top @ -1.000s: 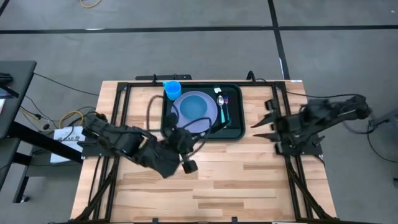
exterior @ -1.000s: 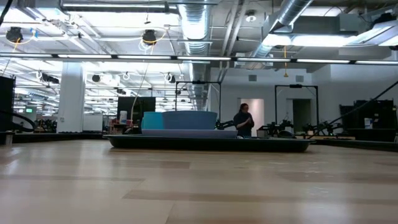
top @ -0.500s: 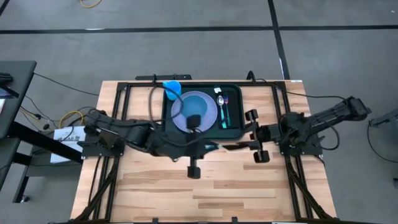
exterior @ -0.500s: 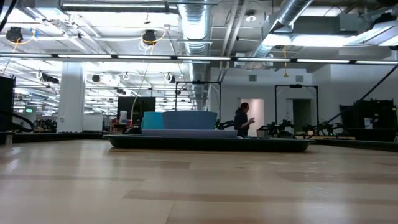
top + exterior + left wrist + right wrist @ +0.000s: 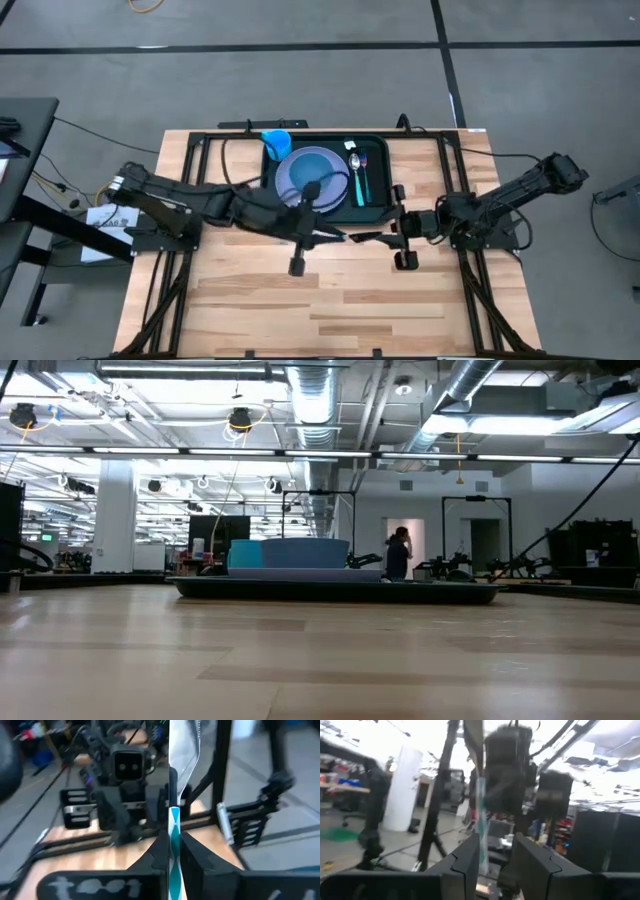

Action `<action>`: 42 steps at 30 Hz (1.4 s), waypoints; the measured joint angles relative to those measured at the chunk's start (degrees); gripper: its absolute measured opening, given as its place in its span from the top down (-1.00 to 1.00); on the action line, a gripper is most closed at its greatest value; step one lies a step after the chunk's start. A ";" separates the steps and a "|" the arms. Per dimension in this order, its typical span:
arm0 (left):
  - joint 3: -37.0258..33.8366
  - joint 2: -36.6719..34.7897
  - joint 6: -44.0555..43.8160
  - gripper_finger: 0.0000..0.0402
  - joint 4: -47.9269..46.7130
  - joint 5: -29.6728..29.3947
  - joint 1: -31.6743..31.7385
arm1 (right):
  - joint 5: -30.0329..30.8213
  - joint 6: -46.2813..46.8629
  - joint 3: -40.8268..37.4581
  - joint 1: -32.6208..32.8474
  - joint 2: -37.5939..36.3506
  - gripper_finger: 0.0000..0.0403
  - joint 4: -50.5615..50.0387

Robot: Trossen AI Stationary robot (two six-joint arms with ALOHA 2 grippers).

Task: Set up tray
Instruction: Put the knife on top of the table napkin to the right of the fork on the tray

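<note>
The dark tray (image 5: 384,216) lies at the table's far middle and holds a lavender plate (image 5: 313,176), a blue cup (image 5: 276,143), and a spoon (image 5: 354,166) and fork (image 5: 364,176) with teal handles. The low view shows the tray (image 5: 340,591) edge-on. My left gripper (image 5: 340,236) hovers just off the tray's near rim, shut on a knife (image 5: 181,755) with a teal-and-white handle. My right gripper (image 5: 373,238) faces it fingertip to fingertip, open (image 5: 496,855). The knife (image 5: 480,800) lies close to one of its fingers; whether they touch, I cannot tell. My left gripper pinches the knife's teal-and-white handle (image 5: 174,837) between its two fingers (image 5: 161,851). The fingers come level from the table's left and lie along the knife. The knife is lifted clear of the table and lies level, its blade (image 5: 183,750) reaching out from the fingers toward my right gripper.
Black frame rails (image 5: 196,200) run along the table's left and right sides (image 5: 462,200). Bare wood (image 5: 340,300) stretches from the grippers to the near edge. A person (image 5: 398,555) walks in the room far behind the table.
My left gripper has moved slightly from over the plate's near side toward the table's right and near edge. My right gripper has reached from the right rail toward the table's left. The two now meet face to face near the tray's near right corner.
</note>
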 joint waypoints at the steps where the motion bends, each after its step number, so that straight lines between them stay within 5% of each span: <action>1: -3.36 -1.48 -0.02 0.97 3.52 2.40 1.02 | 0.74 0.00 0.00 -0.20 0.74 0.47 1.38; 6: -16.60 -7.02 -0.43 0.97 18.36 9.61 4.10 | 2.53 0.02 0.00 -1.14 3.10 0.47 6.34; 12: -24.66 -7.40 0.69 0.97 29.68 13.70 5.06 | 2.48 3.92 1.92 -2.98 5.65 0.47 6.91; 42: -26.81 -7.29 1.75 0.97 33.00 15.54 5.36 | -4.50 4.56 16.76 -2.65 11.96 0.47 -12.54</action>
